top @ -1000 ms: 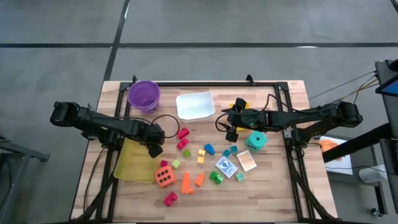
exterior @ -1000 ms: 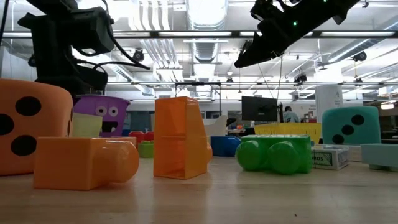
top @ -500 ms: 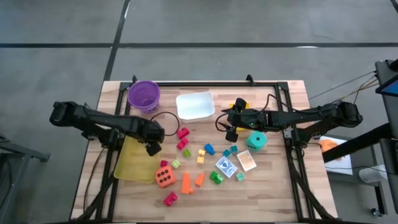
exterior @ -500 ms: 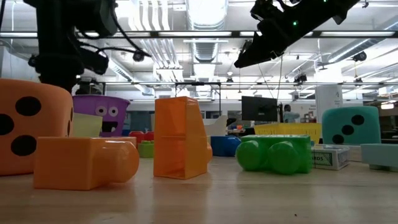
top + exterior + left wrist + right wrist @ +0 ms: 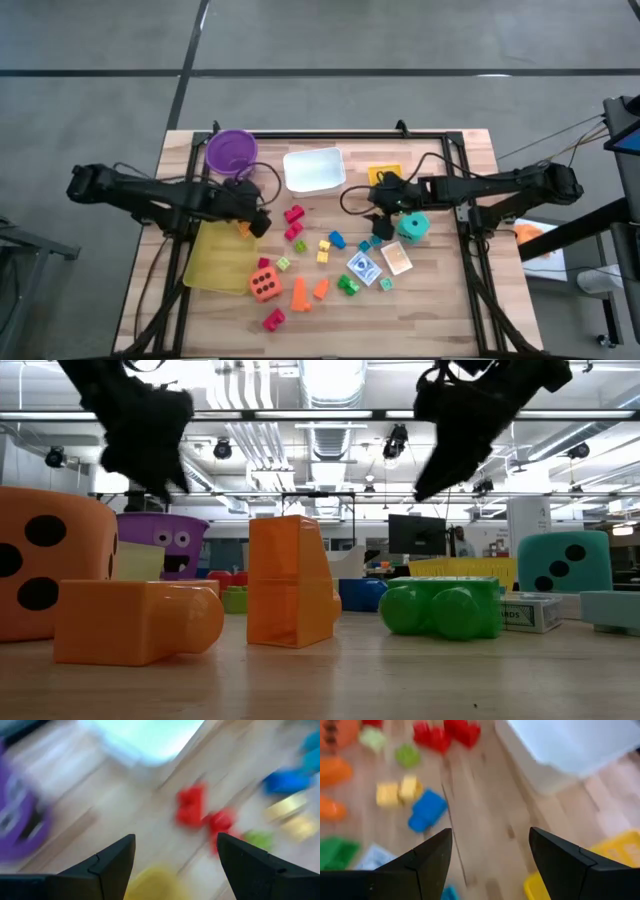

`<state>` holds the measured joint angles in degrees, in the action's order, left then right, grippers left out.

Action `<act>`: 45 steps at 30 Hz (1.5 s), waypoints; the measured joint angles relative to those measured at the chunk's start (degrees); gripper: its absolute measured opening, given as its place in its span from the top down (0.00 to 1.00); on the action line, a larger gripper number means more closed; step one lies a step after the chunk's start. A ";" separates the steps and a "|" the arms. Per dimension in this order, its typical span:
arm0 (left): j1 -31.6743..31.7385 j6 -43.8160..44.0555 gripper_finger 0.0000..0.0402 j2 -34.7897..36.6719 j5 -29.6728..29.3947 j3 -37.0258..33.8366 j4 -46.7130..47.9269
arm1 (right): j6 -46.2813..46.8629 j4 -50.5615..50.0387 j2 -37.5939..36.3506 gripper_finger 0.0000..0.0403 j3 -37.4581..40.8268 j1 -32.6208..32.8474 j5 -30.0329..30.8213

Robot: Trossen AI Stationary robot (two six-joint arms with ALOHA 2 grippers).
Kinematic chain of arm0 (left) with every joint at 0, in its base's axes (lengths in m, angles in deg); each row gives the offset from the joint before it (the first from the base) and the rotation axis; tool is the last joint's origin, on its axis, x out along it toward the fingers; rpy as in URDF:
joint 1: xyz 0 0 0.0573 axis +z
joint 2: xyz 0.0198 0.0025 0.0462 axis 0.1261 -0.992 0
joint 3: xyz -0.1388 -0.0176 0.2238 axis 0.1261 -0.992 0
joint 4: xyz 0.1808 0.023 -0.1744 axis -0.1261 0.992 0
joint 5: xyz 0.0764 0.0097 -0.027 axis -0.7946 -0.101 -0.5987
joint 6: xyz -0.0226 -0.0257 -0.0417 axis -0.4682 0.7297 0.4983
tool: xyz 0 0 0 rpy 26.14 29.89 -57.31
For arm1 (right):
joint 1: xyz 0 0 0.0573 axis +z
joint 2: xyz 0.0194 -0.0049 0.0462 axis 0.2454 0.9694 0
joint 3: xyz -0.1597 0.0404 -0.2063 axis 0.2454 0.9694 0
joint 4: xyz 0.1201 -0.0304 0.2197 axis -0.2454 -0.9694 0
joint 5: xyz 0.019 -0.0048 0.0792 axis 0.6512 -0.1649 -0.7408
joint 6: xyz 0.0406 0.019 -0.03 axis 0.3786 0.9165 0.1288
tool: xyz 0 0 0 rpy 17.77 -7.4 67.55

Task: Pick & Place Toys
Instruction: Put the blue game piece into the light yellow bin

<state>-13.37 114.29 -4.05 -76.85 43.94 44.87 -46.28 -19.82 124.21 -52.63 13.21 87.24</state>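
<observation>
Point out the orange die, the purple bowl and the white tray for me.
orange die [image 5: 264, 284], high view, its dotted top face
purple bowl [image 5: 232, 152], high view, its inside
white tray [image 5: 314, 169], high view, its bare floor

No word or number can be read with certainty in these pictures. In the low view a small card box [image 5: 532, 612] on the table carries dark printed letters on its white side, but they are too small to read. The orange die [image 5: 45, 565] and the teal die [image 5: 563, 575] show only black dots, no digits. The purple bowl [image 5: 165, 546] has a printed cartoon face, without any text. In the high view the blue card [image 5: 365, 268] shows a pattern and the pale card [image 5: 397, 259] beside it shows some print, both not readable.
</observation>
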 joint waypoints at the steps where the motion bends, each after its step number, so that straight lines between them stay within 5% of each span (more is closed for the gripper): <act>1: 0.00 -2.49 0.30 1.36 -0.02 -0.96 -4.11 | -0.79 -1.46 0.00 0.35 -0.43 -0.02 -1.11; 8: 0.07 -16.85 0.30 6.61 2.11 -6.18 -25.17 | -9.50 -8.65 0.39 0.35 -1.40 0.80 -11.96; 22: 0.07 -21.10 0.30 7.01 2.86 -5.34 -26.50 | -12.31 -12.40 1.19 0.35 -1.33 5.02 -9.38; 45: 0.19 -23.30 0.30 7.34 2.57 -5.34 -26.64 | -16.32 -15.68 23.08 0.35 -7.38 6.40 -9.49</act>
<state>-13.18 90.99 3.29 -74.28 38.60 18.24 -62.61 -35.50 147.29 -60.01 19.62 77.75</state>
